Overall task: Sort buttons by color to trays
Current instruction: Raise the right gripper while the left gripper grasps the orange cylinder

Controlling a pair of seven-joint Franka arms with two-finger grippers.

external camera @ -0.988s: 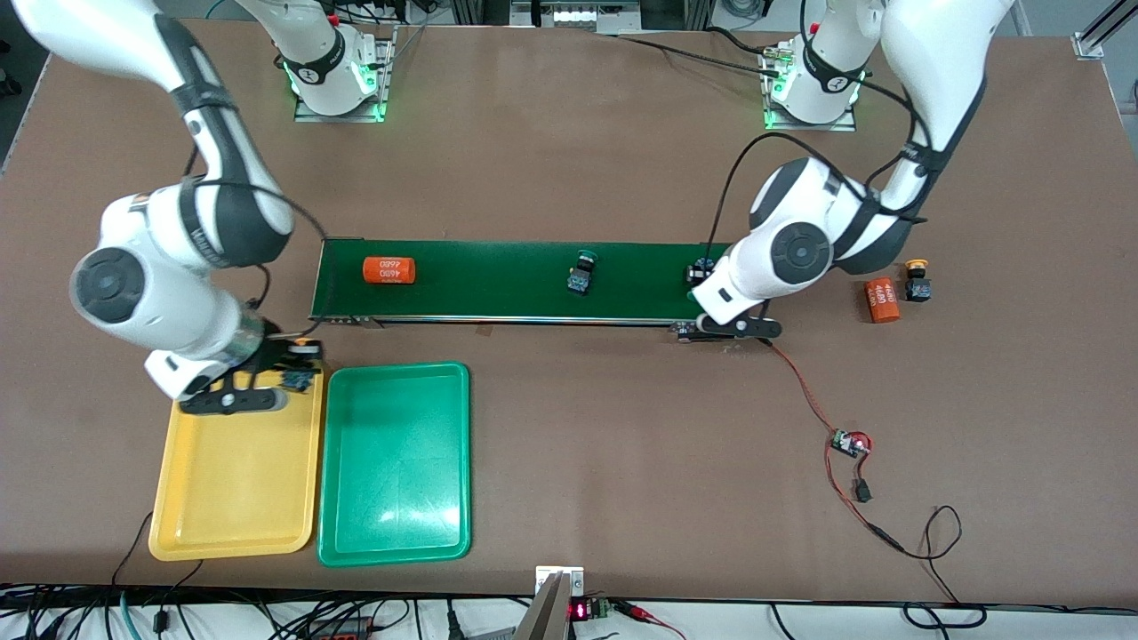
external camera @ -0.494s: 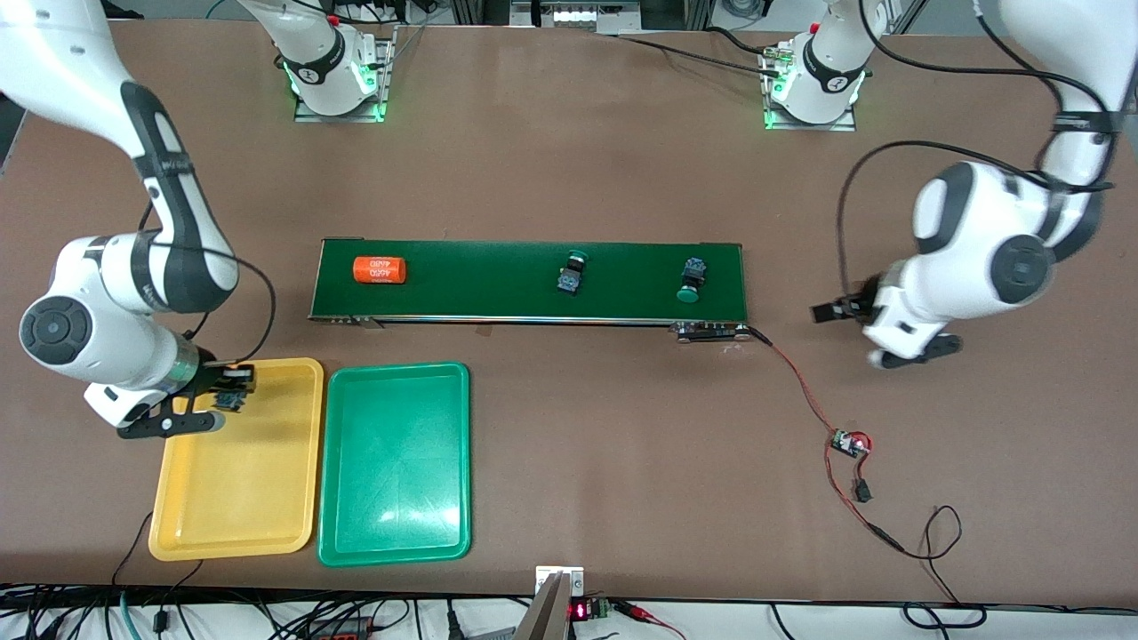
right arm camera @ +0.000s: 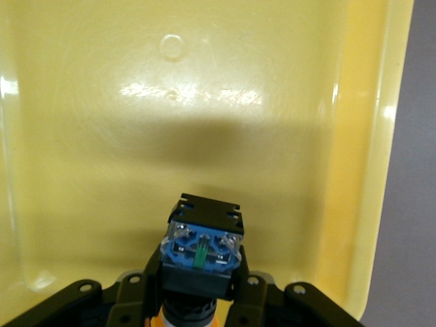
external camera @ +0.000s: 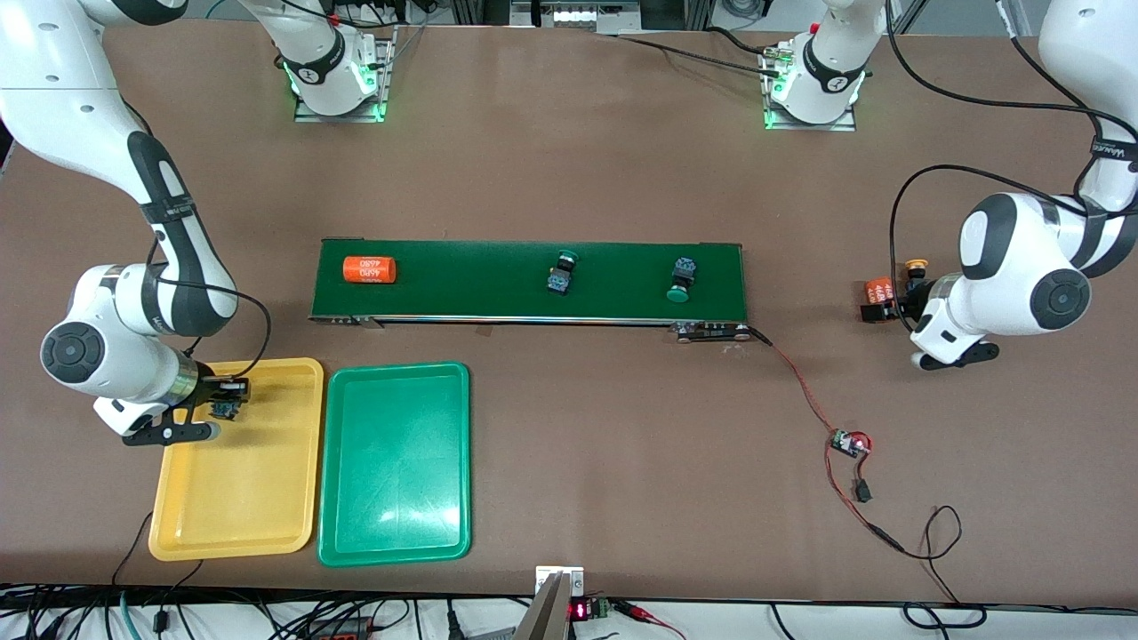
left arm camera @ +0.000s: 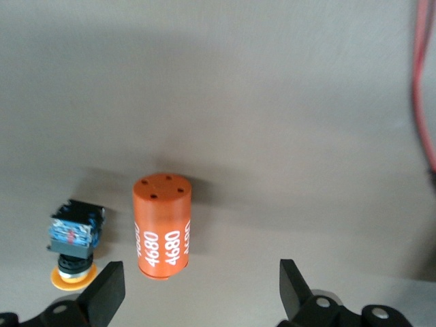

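Button [right arm camera: 201, 248] over yellow tray [external camera: 240, 498]

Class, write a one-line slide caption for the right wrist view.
Right claw shut on a button, held over the yellow tray.

Held button [right arm camera: 202, 253]: cap mostly hidden under right gripper [right arm camera: 197, 300]; only orange sliver visible. In front view its cap colour too small to tell.

Left gripper [left arm camera: 201, 289]: fingers cut off by wrist-view edge, tips only. In front view it is partly hidden by left arm's wrist.

Orange cylinder [external camera: 879, 294] on bench: end toward 6 o'clock covered by left gripper; print partly hidden.

Yellow-capped button [external camera: 913, 275] beside it: body partly hidden.
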